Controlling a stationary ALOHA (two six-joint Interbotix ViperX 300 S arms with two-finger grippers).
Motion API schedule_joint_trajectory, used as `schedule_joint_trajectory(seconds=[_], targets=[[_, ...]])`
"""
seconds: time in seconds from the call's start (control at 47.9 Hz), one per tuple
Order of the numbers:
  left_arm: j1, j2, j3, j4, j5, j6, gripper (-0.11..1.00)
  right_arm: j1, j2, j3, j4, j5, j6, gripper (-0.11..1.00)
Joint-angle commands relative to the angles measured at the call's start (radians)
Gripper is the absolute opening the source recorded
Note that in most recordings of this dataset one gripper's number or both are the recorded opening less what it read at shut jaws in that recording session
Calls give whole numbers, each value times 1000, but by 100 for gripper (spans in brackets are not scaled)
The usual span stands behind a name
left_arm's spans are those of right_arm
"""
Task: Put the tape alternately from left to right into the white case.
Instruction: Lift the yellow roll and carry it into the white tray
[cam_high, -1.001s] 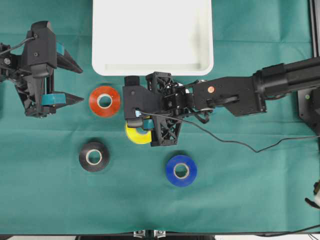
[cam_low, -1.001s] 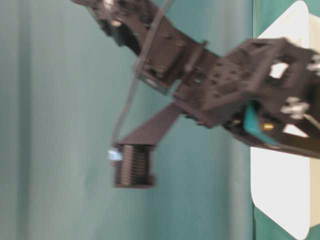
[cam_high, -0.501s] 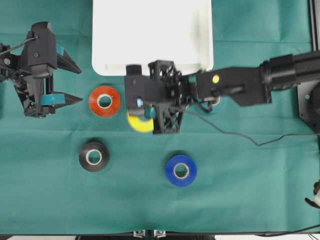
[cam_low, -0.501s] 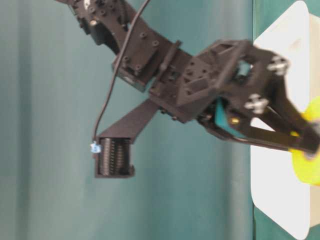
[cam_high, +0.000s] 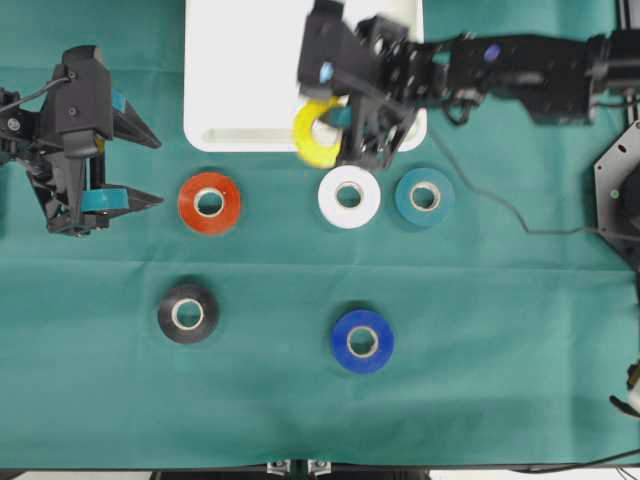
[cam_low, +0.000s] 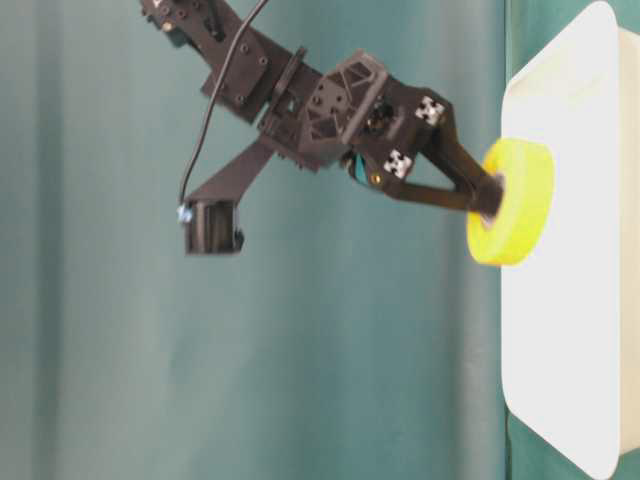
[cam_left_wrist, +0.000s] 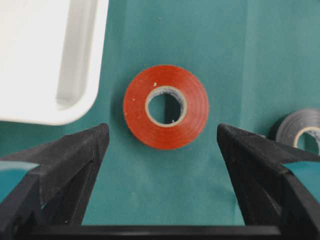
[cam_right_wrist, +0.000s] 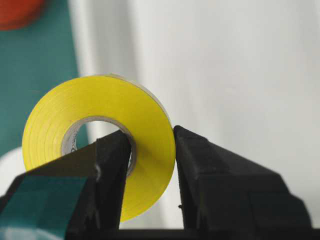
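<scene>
A table draped in a green cloth (cam_high: 480, 340) carries the white case (cam_high: 250, 70) at its far edge. Five tape rolls lie flat on the cloth: a red roll (cam_high: 209, 203) just below the case's left corner, a white roll (cam_high: 349, 196) with a teal roll (cam_high: 425, 198) beside it, a black roll (cam_high: 188, 313) lower left, and a blue roll (cam_high: 362, 341) lower centre.

Tape rolls: six, one each of yellow tape (cam_high: 316, 131), red tape (cam_high: 209, 203), white tape (cam_high: 349, 197), teal tape (cam_high: 425, 198), black tape (cam_high: 188, 313), blue tape (cam_high: 362, 341)
White case (cam_high: 250, 90): one
Rolls lying inside the case: apparently none
Grippers: two, left gripper (cam_high: 135, 165), right gripper (cam_high: 338, 118)
Green cloth (cam_high: 500, 350): one
</scene>
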Motion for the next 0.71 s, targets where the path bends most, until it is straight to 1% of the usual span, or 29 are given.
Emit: schedule_joint_trajectory(seconds=[0.0,0.167,0.292,0.542,0.688], targets=[[0,-11,-9,0,-8,0,51,-44,-37,12,-14,-18,-2,31],[2,-11,-3,0,-9,0,51,-129,-35,61,-60,-67,0,31],[2,-11,-3,0,-15,0,51,-178,-35,81,-67,-115,0,31],[2,-11,0,0,-29,2,51,-270,-23,118,-67,-224,-2,31],[2,-11,0,0,-29,0,51,-307,6,126,-71,-247,-2,31]])
